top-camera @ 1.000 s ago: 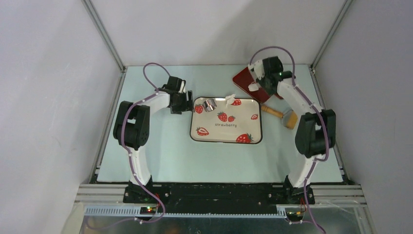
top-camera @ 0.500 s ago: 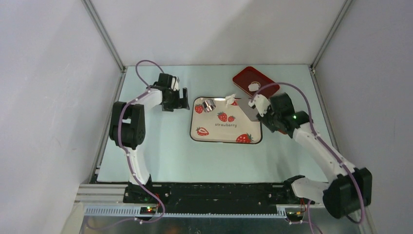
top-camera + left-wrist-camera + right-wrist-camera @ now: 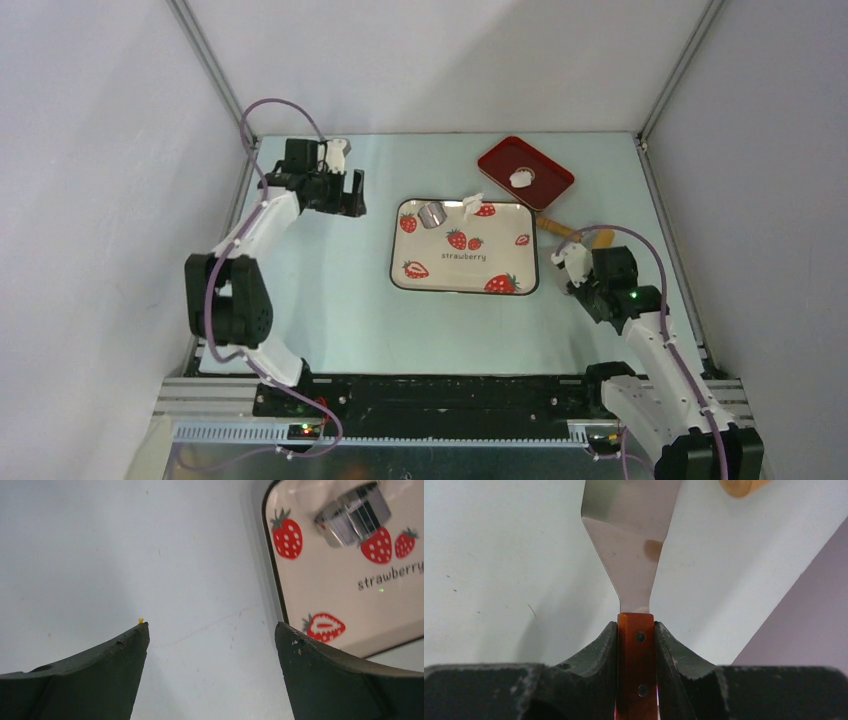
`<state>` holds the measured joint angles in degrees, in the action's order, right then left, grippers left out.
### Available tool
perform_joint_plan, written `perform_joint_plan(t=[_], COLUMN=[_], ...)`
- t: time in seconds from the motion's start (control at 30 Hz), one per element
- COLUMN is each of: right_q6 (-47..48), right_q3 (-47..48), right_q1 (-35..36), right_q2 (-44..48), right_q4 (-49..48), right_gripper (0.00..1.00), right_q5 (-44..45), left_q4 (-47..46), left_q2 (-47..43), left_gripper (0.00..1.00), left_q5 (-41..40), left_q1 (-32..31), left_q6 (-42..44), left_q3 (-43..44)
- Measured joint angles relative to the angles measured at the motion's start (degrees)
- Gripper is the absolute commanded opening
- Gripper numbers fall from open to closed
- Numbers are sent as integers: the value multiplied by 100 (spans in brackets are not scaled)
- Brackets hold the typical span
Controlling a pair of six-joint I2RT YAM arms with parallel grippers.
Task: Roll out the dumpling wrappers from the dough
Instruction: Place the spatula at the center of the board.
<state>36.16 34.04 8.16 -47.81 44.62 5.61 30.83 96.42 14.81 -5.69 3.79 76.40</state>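
Since the prev. frames the R arm has pulled back from over the red tray to the near-right side of the strawberry tray. The L arm has risen and moved slightly left with its jaws gone wide. Top view: left gripper [image 3: 348, 198] hangs spread and empty over the table [image 3: 300, 300], apart from the left rim of the strawberry tray [image 3: 465, 290]. Right gripper [image 3: 572, 262] sits just off that tray's right rim; I can't make out its load from above. The dough [image 3: 521, 178], a small white lump, lies in the red tray [image 3: 500, 158] at the far right, beyond the rolling pin [image 3: 560, 228], so the R arm is clearly the nearer one. The strawberry tray holds a silver cup [image 3: 432, 214] and a white piece [image 3: 473, 203] at its far rim, poss. a wrapper but too small to tell. L wrist view: both fingers [image 3: 115, 680] stand wide with only bare table between them; tray rim and cup sit off to the right. R wrist view: jaws are clamped on the wooden handle of a spatula [image 3: 634, 555]. Its long axis runs straight out from the gripper, blade over bare table, a pin end just beyond the tip. My judgement: the next move is setting that spatula down on the table at the near right.
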Motion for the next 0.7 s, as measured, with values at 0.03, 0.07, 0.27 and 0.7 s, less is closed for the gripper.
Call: perform_joint_plan(t=[0.03, 0.07, 0.27, 0.7], right_q6=[35, 72, 184, -4], right_q3=[-61, -127, -407, 315], right_q1=[-94, -168, -258, 92], right_q2=[63, 118, 356, 914], right_q4=[-17, -7, -20, 402], right_gripper=[0, 0, 35, 99], right_q5=[2, 17, 79, 291], left_q4=[37, 70, 505, 1355], left_q2=[-212, -420, -1362, -2640], left_gripper=[100, 100, 100, 100], left_q5=[26, 55, 216, 330], left_q1=[9, 17, 66, 354], left_q6=[81, 149, 584, 1202], left_q3=[-131, -273, -918, -1158])
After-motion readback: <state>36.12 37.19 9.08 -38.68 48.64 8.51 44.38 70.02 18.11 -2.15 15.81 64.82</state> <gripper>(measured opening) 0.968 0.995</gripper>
